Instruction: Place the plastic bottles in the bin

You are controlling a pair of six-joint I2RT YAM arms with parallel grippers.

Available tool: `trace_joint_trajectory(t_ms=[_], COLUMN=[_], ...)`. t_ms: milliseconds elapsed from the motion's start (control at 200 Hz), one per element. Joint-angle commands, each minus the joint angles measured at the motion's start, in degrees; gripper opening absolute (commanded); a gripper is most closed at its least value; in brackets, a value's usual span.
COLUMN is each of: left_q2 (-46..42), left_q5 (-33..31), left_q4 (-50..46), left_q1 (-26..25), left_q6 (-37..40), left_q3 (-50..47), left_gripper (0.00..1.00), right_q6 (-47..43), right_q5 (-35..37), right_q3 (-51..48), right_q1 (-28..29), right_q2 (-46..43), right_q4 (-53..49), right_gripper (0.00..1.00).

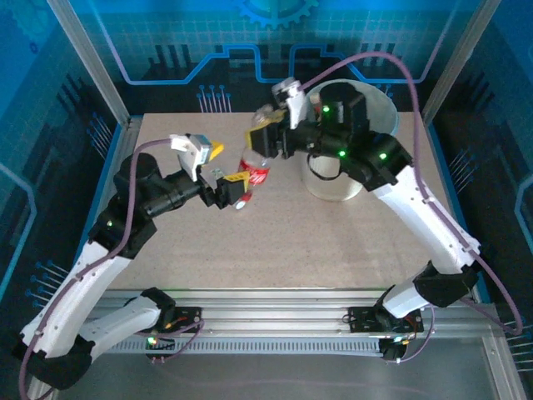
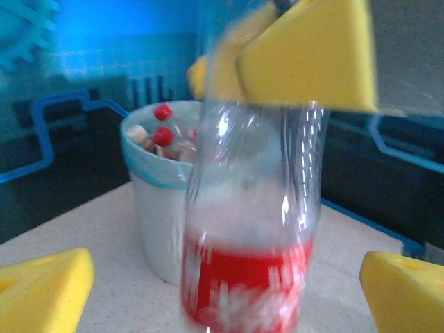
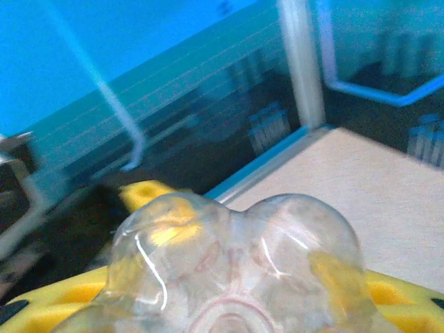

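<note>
In R gripper [image 1: 261, 142]: clear plastic bottle [image 1: 255, 171]

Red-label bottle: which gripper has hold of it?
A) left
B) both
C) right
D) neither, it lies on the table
C: the right gripper has its yellow fingers clamped on the red-label bottle, while the left gripper has its fingers spread wide on either side, clear of it.
</note>
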Motion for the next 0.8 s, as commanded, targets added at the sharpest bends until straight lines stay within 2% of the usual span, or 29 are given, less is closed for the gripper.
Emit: trace_joint_trajectory(t_ms=[0,120,185,225,455,675,745,795], left_q2=[-3.14,-4.64,-5.14,-5.34,-5.93,-5.85,-5.83,-5.89], left_q5=[-8.08,-9.93,-10.91,-11.4,-13.43,-14.43,-14.91,-15.2], left_q4=[6.62,6.69,6.38,6.16,5.71,5.63,5.05,4.53], left_q1=[-0.36,-0.29,-0.3,-0.3,-0.25,-0.26,-0.18,-0.24], left_q6=[-1.27,-0.21,0.02,0.09,0.52,0.96,0.97,1.0], left_q3=[-1.55,-2.31,-2.74,-2.98,-4.42,-5.37,-5.47,-5.46], left_gripper=[0.99,0.99,0.99,0.99,0.99,0.99,0.99,0.99], right_q6=[-6.45,-15.76,-21.0,-23.19,-23.01,-18.43,-21.03,-19.51], right_q5=[21.84,43.85,53.02,56.22,59.1,59.95,62.4,62.49], right_q3=[4.57,7.35,7.79,8.11,5.62,-1.66,-4.38,-4.62], right_q1=[-2.11,-2.65,-3.57,-4.55,-12.69,-18.75,-17.65,-17.58], right_q2=[-3.83,-3.26,-2.11,-1.19,3.03,7.27,6.99,6.71], right_q4=[-4.17,-3.07,-0.88,0.0,1.27,2.57,7.15,7.1], right_gripper=[0.47,0.44,0.47,0.47,0.47,0.66,0.81,0.83])
